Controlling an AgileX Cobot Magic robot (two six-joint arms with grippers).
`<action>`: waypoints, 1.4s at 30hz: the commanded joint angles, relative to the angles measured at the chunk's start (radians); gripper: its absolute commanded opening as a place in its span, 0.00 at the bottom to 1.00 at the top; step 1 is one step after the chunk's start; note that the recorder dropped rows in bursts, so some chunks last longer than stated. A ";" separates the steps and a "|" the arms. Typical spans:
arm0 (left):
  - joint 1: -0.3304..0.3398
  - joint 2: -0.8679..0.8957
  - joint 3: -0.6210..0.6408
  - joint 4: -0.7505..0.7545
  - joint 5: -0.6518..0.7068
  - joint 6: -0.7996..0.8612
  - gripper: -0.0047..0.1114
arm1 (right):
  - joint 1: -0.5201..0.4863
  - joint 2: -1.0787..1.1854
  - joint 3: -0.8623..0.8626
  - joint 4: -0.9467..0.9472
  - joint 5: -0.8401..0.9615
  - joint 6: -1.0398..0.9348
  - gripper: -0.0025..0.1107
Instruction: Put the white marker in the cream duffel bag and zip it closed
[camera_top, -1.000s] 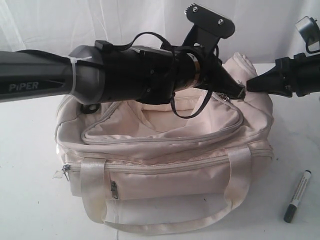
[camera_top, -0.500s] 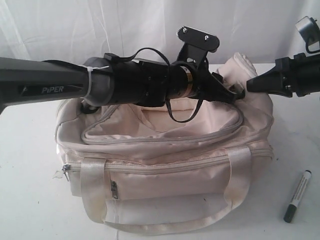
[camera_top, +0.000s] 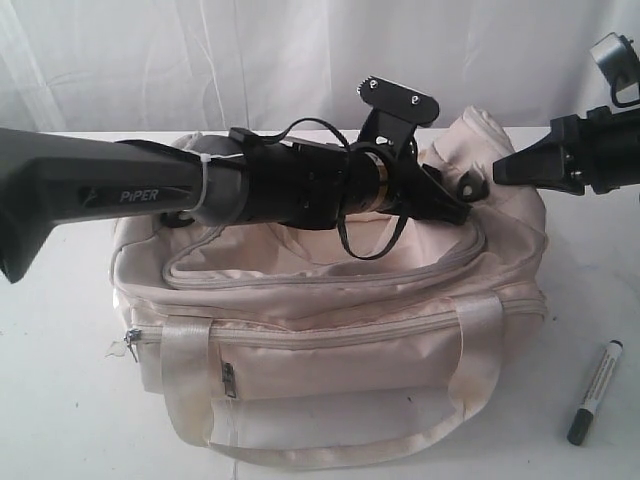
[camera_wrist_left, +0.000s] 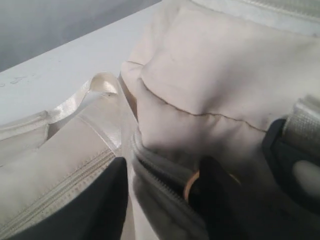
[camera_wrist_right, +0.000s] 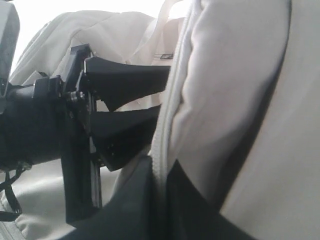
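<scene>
The cream duffel bag stands mid-table with its curved top flap part open. My left gripper reaches across the bag to the flap's right end. It is open there, and the grey zipper edge runs between its fingers, next to a small ring. My right gripper is shut on the bag's zip edge at the right end. The white marker lies on the table, right of the bag, away from both grippers.
The left arm spans the bag's top from the left edge. The front webbing handle hangs toward the table's front edge. A zip pull sticks out at the bag's left side. White cloth backs the table.
My left arm has come down toward the bag's top, and its gripper now sits lower at the flap's right end. The right gripper and the marker have not moved.
</scene>
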 joint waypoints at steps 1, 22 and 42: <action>0.001 0.002 -0.002 0.006 -0.016 -0.006 0.47 | 0.000 -0.007 -0.006 0.041 0.026 -0.014 0.02; 0.001 -0.022 0.082 0.143 -0.124 -0.137 0.47 | 0.000 -0.007 -0.006 0.041 0.001 -0.014 0.02; 0.001 -0.088 0.156 0.246 0.004 -0.183 0.47 | 0.000 -0.007 -0.006 0.015 -0.078 -0.007 0.02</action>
